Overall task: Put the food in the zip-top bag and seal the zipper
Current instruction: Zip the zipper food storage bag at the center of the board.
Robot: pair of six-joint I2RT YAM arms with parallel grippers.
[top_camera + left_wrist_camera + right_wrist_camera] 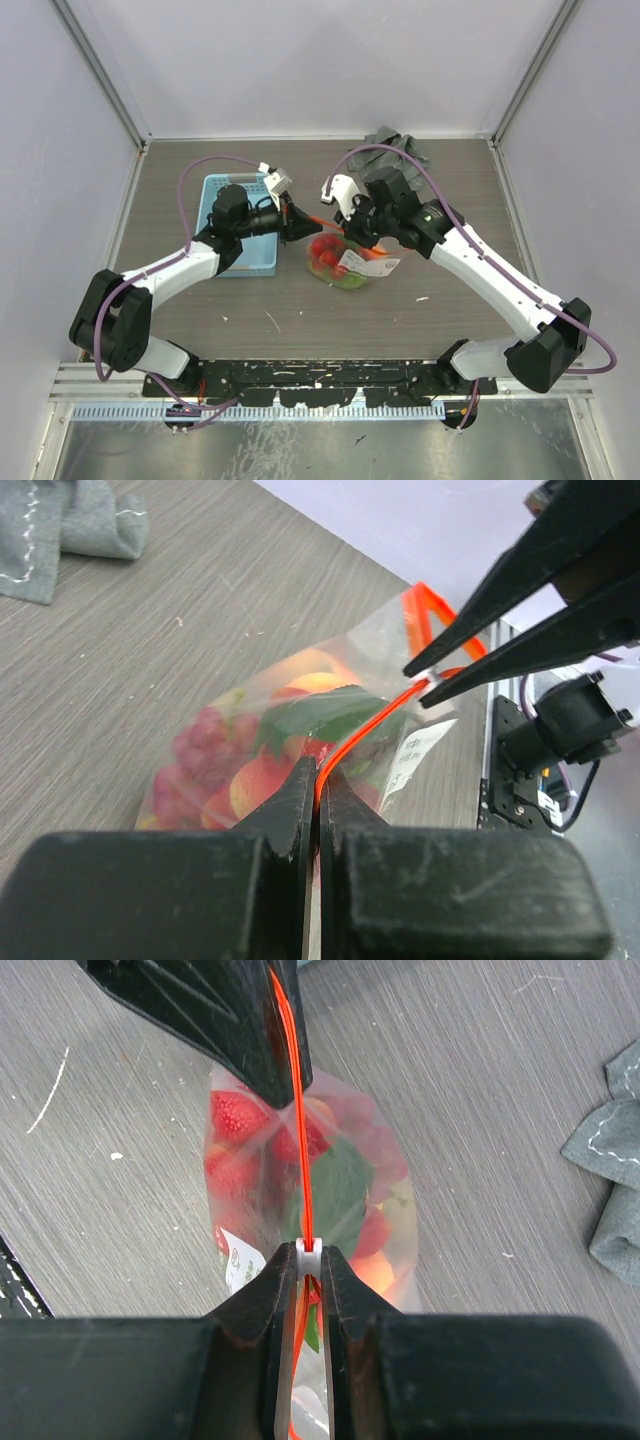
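Top external view has the bag (345, 262) at mid-counter (300, 320), between the two arms and just right of the blue basket (215, 195). A grey cloth (400, 148) lies well apart at the far edge. The food (330, 255) is inside the bag: red strawberries (232, 1115), purple grapes (205, 740) and orange and green pieces show through the clear plastic.

The zipper (370, 725) runs taut as a thin red-orange line between the two arms. The left fingers (295, 810) are pressed fully together, with the strip pinched between their tips at its left end. The right fingers (265, 1295) are nipped in partway along the strip, a small white piece caught between their tips. The bag's body sags below the strip onto the counter.
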